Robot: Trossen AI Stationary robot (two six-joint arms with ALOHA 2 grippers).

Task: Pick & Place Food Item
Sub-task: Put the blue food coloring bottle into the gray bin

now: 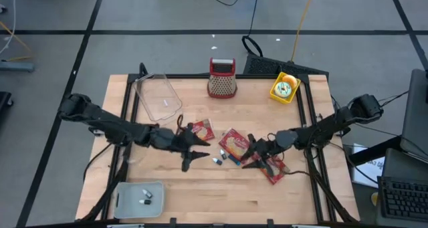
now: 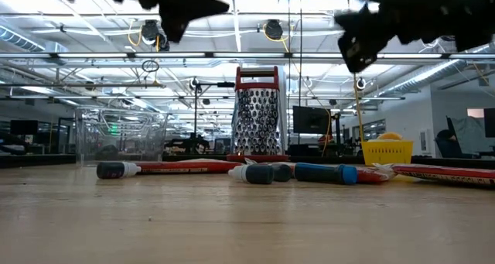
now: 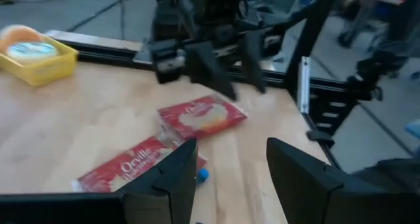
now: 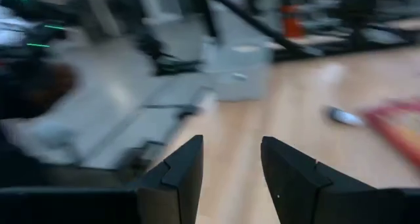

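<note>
Three red popcorn packets lie mid-table: one at the left, one in the middle, one under the right arm. My left gripper hovers above the wood between them, open and empty. In the left wrist view its fingers frame an "Orville" packet and a second packet beyond. My right gripper faces it from the right, raised and open, with nothing between its fingers. A red packet shows blurred at the edge of the right wrist view.
Small bottles and a blue cylinder lie between the two grippers. A clear tub, a red-topped grater and a yellow basket stand along the back. A grey tray with small items sits at the front left.
</note>
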